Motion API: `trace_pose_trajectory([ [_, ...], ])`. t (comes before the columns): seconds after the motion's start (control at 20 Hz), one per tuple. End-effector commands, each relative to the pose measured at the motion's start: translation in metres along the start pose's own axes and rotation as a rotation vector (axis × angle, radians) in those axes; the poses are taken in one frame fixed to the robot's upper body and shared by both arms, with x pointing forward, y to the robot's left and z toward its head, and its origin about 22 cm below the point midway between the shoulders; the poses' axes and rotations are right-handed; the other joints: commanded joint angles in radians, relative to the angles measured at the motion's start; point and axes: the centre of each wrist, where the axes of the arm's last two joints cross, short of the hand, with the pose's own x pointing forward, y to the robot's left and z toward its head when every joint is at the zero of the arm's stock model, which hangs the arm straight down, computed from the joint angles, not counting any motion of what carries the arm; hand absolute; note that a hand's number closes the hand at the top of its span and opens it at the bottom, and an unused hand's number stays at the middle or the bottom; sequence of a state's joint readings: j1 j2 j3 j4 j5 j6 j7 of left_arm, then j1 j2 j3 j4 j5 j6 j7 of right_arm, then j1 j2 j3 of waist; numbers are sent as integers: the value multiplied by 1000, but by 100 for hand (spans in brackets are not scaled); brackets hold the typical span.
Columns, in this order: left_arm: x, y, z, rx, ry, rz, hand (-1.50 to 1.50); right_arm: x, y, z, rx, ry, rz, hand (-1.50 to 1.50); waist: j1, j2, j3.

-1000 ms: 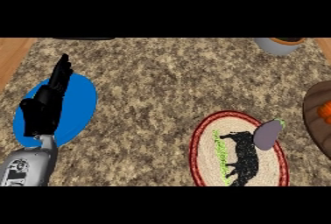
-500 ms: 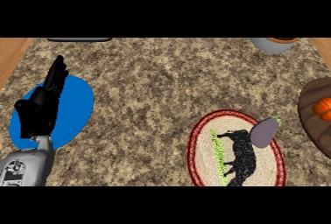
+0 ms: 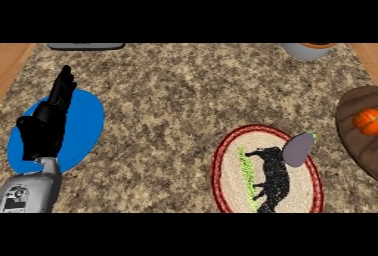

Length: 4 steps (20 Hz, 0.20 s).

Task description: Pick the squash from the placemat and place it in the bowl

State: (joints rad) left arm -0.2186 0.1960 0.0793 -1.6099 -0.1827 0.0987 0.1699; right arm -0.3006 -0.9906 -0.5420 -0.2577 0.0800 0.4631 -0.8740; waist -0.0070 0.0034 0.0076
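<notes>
Judged as the picking step; no grasp on the squash (image 3: 297, 150), a grey-mauve oval with a green tip, lying on the placemat (image 3: 236, 175) at its upper right rim, partly over the red border; not in any bowl.

Far to the left of the placemat, well apart from it: the left hand (image 3: 46, 125), fingers straight and released, holding nothing, pointing up the view over a blue round dish (image 3: 85, 120), taken here for the bowl, though too flat-looking from above to be sure; no right hand anywhere in view, so nothing to say of its fingers.

Just right of the placemat: a brown round dish (image 3: 354, 145) with an orange pumpkin-like thing (image 3: 366, 120) in it, cut by the edge; up and to the right of the placemat, a grey cup (image 3: 306, 50) at the counter's far side.

For the next move, by judgement: a hand brought over the placemat's upper right rim, fingers spread wide enough to take the oval across its narrow side, then closed round it; likely easier from the right of the placemat than from the far left; care needed near the brown dish so close beside; then a long carry leftward off the placemat, if blue is indeed the bowl.
</notes>
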Motion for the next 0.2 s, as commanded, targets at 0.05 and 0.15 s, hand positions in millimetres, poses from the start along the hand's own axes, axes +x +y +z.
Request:
trace_pose_trajectory([
  [0.05,4,1,-3,6,1,-12,0,-14,0,24,102,-165,-182,-150,-8,-2,0],
  [0.15,7,-7,2,-20,6,1,0,-10,-1,18,112,-160,-179,-150,4,-4,1],
])
